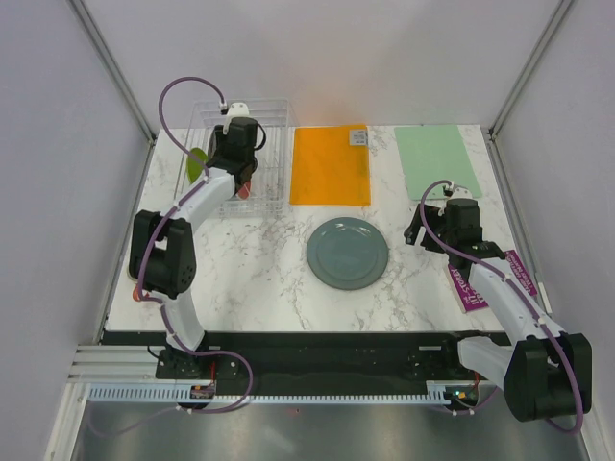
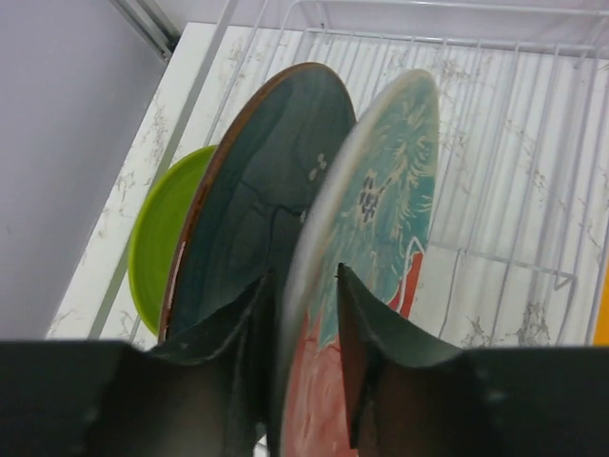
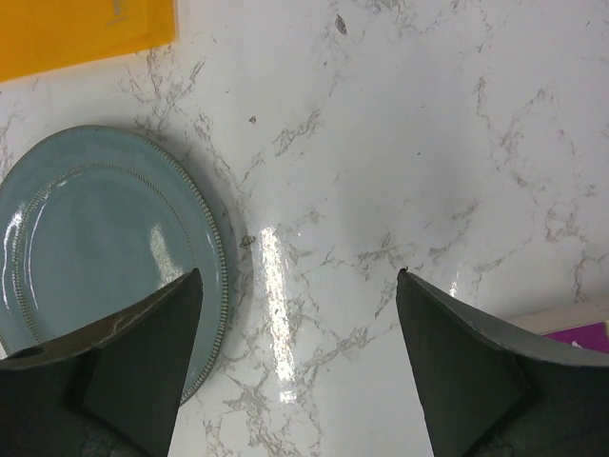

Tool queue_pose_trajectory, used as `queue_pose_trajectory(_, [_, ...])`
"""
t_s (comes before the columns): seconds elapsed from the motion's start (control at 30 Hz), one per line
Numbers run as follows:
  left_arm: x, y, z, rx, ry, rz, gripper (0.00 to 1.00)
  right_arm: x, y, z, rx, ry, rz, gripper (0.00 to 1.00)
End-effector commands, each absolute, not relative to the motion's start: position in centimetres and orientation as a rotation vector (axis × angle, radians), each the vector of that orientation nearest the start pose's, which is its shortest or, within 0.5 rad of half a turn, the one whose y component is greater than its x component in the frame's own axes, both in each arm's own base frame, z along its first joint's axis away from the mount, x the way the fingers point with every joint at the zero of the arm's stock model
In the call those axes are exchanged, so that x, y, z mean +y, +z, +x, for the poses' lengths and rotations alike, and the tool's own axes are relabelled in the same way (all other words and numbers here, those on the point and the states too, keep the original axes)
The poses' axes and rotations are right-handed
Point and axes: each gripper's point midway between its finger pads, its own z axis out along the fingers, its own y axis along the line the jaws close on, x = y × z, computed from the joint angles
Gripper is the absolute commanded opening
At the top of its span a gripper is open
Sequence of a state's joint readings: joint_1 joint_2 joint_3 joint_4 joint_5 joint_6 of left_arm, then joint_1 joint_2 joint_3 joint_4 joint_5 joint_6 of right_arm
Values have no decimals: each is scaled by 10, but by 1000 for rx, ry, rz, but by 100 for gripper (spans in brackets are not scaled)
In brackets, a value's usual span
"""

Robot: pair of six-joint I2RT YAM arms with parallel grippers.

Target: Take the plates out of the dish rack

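- At ten o'clock, the floral plate [image 2: 381, 209] is straddled by the left tool [image 2: 303, 276]; whether it is gripped cannot be told.
- At three o'clock, the right tool [image 3: 300, 276] is spread wide.

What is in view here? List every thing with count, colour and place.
small plate: 1, lime-green, rack, leftmost
glossy plate: 1, dark teal, rack, middle
patterned plate: 1, red and teal, rack, rightmost
flat plate: 1, grey-green, mid-table
rack: 1, clear bars, far left
mats: 2, orange, pale green, far edge
booklet: 1, purple, near right
table: 1, white marble
left gripper: 1, black, astride patterned plate's rim
right gripper: 1, black, open beside flat plate
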State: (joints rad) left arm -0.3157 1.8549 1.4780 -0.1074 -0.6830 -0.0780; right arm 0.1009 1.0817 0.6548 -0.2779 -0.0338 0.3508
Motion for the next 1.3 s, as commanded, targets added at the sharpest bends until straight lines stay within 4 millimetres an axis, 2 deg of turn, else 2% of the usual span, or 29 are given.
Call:
queue_pose_trajectory(0.0, [-53,207,525,1934,481,-206,23,54,115,311,2254,289,249,89])
queue_pose_trajectory(0.07, [-52,208,524,1931,499,-212,6,54,115,310,2257,291,245,89])
queue_pose_trajectory(0.1, [-52,210,523,1926,506,-213,2,54,113,310,2262,291,247,89])
queue_pose_trajectory(0.27, [-52,220,521,1901,559,-217,2,54,113,310,2263,294,249,89])
queue_pose_trajectory(0.37, [-52,235,520,1870,605,-220,2,55,112,309,2267,295,245,89])
queue_pose_trajectory(0.47, [-55,258,519,1833,642,-206,2,55,110,309,2271,294,245,89])
queue_pose_trajectory(0.53, [-61,280,518,1796,648,-203,2,55,110,309,2272,296,244,89])
queue_pose_trajectory(0.7, [-61,332,512,1698,716,-205,2,55,112,308,2269,298,243,89])
queue_pose_trajectory(0.9, [-65,391,491,1609,718,-196,2,58,119,308,2260,317,234,89])
queue_pose_trajectory(0.97, [-67,414,478,1578,681,-193,2,61,127,310,2246,339,223,89])
queue_pose_trajectory(1.0, [-73,419,470,1582,666,-172,2,62,132,310,2233,349,220,89])
queue_pose_trajectory(1.03, [-81,421,467,1588,622,-132,2,65,140,312,2215,369,209,89])
queue_pose_trajectory(1.07, [-83,435,454,1579,531,-155,2,71,146,312,2203,408,192,89])
queue_pose_trajectory(1.13, [-100,431,440,1633,394,-89,2,76,161,313,2169,448,179,87])
queue_pose_trajectory(1.17, [-106,431,433,1639,291,-123,2,81,169,313,2151,489,168,87])
queue_pose_trajectory(1.2, [-104,444,416,1623,212,-129,2,85,174,313,2139,511,157,86])
queue_pose_trajectory(1.23, [-117,443,408,1638,102,-89,2,87,183,314,2119,529,150,85])
queue_pose_trajectory(1.27, [-124,433,401,1658,18,-108,2,91,190,313,2101,555,145,85])
